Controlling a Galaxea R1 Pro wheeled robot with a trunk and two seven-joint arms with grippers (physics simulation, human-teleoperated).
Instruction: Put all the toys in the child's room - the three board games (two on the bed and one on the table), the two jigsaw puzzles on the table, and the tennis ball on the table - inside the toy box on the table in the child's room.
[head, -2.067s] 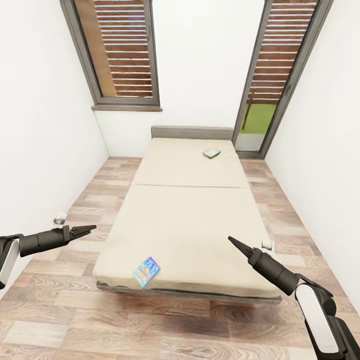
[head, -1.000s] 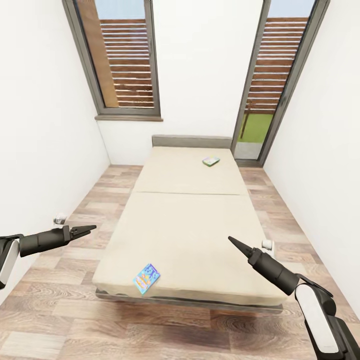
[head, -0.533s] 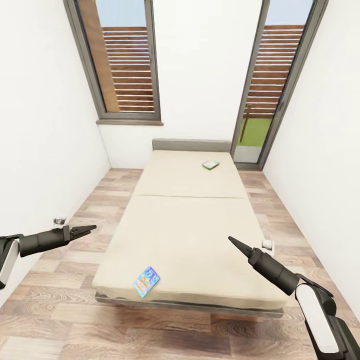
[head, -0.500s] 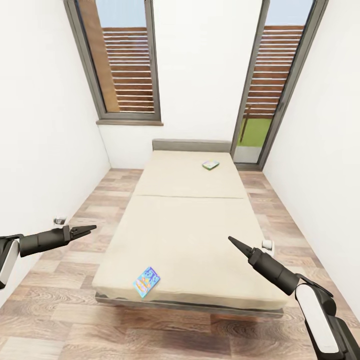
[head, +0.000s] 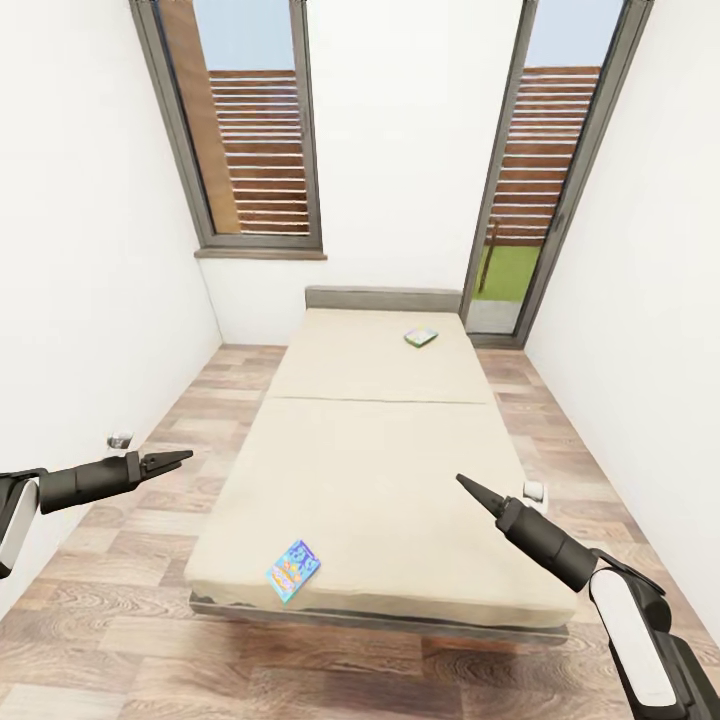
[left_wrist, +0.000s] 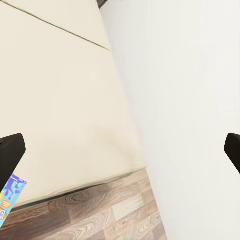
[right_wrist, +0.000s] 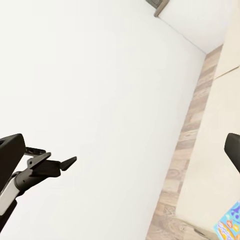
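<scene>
The bed (head: 380, 460) lies straight ahead with its cream mattress lengthwise. A blue board game (head: 293, 570) rests flat near the bed's near left corner; it also shows in the left wrist view (left_wrist: 7, 196) and the right wrist view (right_wrist: 230, 225). A white-green board game (head: 421, 338) lies near the far end by the headboard. My left gripper (head: 175, 459) hovers over the floor left of the bed, open and empty. My right gripper (head: 468, 484) hangs over the bed's near right part, open and empty. The table, toy box, puzzles and tennis ball are out of view.
White walls close in on both sides, with strips of wood-plank floor (head: 190, 420) beside the bed. A window (head: 250, 130) and a tall glazed door (head: 530, 180) stand at the far wall. Small white parts sit on my arms at left (head: 121, 439) and right (head: 533, 491).
The whole head view has shifted: the bed and both board games sit lower in the picture and more of the windows shows. Both arms hold the same pose.
</scene>
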